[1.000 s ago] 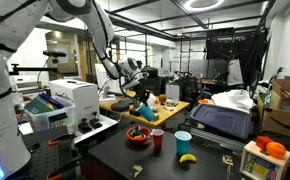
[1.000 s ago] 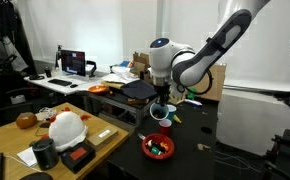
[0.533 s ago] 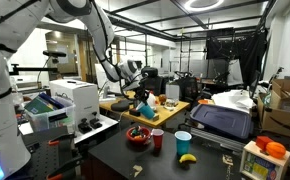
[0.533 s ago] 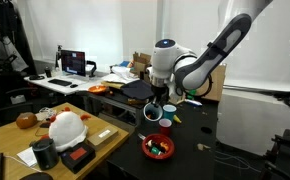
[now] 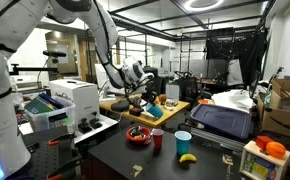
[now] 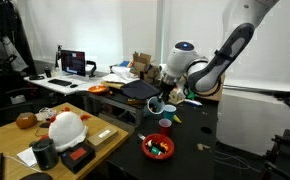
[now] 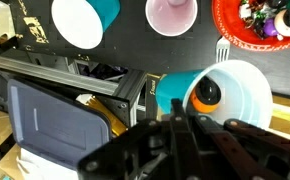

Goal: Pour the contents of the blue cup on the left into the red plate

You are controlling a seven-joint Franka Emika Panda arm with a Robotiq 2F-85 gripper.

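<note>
The black surface (image 5: 110,150) carries the whole set-up, and the robot arm (image 5: 113,55) reaches in over it from above. The red plate (image 5: 138,135) sits near the surface's front part and, as the wrist view shows (image 7: 255,25), already holds a clutter of small colourful pieces. Just beside it stand a small red cup (image 5: 157,139) and a paler light-blue cup (image 5: 183,142).

The hand (image 6: 166,99) is clenched round the blue cup (image 6: 157,105), which hangs in the air above the surface, tipped well over onto its side. In the wrist view the blue cup (image 7: 225,95) shows its open mouth, with a small orange-and-dark object (image 7: 206,93) lying deep inside (what it is cannot be told).

The main risk is a miss. In the wrist view the mouth looks offset from the plate, so if the tilt deepens before the cup is centred, the object may drop onto the surface or into a neighbouring cup. It could also bounce off the pieces already on the shallow plate and roll out, especially from this height.
</note>
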